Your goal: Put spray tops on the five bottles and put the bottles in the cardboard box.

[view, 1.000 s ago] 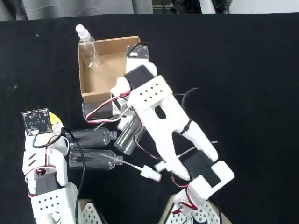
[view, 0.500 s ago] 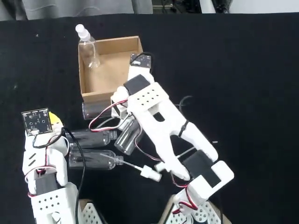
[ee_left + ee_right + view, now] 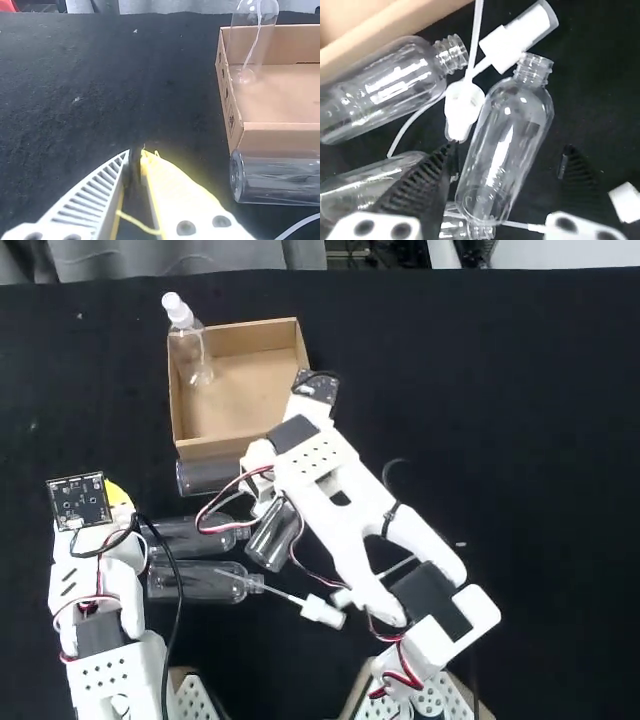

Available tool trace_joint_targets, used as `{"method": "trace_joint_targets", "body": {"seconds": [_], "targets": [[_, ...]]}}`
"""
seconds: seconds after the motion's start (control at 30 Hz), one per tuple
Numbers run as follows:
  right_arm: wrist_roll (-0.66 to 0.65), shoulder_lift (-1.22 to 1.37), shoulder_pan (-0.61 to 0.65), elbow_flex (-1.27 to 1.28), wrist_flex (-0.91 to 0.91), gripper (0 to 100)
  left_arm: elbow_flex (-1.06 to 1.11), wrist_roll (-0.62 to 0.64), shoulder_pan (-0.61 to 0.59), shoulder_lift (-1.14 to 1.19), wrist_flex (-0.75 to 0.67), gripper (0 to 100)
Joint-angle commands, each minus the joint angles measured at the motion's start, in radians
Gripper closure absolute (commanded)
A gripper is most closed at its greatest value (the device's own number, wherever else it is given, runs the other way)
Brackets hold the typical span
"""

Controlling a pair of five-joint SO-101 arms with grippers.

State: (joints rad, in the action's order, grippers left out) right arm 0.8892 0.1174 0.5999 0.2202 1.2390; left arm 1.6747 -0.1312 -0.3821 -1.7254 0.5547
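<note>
The right fingers (image 3: 420, 185) stood wide apart and released, straddling a clear uncapped bottle (image 3: 505, 140) that lay on the black desk (image 3: 600, 75). One black finger sat close against the bottle's side and the other stood clear of it, so nothing was clamped. The left fingers (image 3: 170, 195), one white and ribbed, one yellow, were clenched tip to tip with nothing between them, low over the desk and near the cardboard box (image 3: 235, 120).

The right wrist view showed the straddled bottle's open threaded neck. A loose spray top (image 3: 517, 32) lay just beyond the neck and a second spray top (image 3: 462, 110) lay beside the bottle, each with a thin dip tube. A second open bottle (image 3: 385, 85) lay along the box's wall. The left wrist view caught that bottle's base, just in front of the box's near wall.

The high view showed a capped bottle (image 3: 185, 340) standing upright in the box's far left corner. Beside the left arm, a third open bottle (image 3: 195, 533) and a fourth bottle (image 3: 205, 582) lay on the desk. A thin tube ran from the fourth bottle's neck to a white sprayer head (image 3: 322, 613) resting on the desk near the right arm.
</note>
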Motion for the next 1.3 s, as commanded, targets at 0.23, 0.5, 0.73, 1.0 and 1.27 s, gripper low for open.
{"method": "trace_joint_targets", "body": {"seconds": [0.23,0.5,0.73,1.0,1.27], "targets": [[0.009,-0.051,0.018,0.042,-0.089,70.2,0.004,-0.003,0.001,-0.011,-0.018,97],[0.011,-0.051,0.017,0.042,-0.084,70.2,0.004,-0.003,0.001,-0.011,-0.018,97],[0.011,-0.051,0.015,0.042,-0.087,70.2,0.004,-0.003,0.001,-0.011,-0.018,97],[0.051,-0.05,0.015,0.045,-0.091,70.2,0.005,-0.003,0.001,-0.011,-0.018,97],[0.066,-0.05,0.015,0.143,-0.181,70.2,0.005,-0.003,0.001,-0.011,-0.018,97]]}}
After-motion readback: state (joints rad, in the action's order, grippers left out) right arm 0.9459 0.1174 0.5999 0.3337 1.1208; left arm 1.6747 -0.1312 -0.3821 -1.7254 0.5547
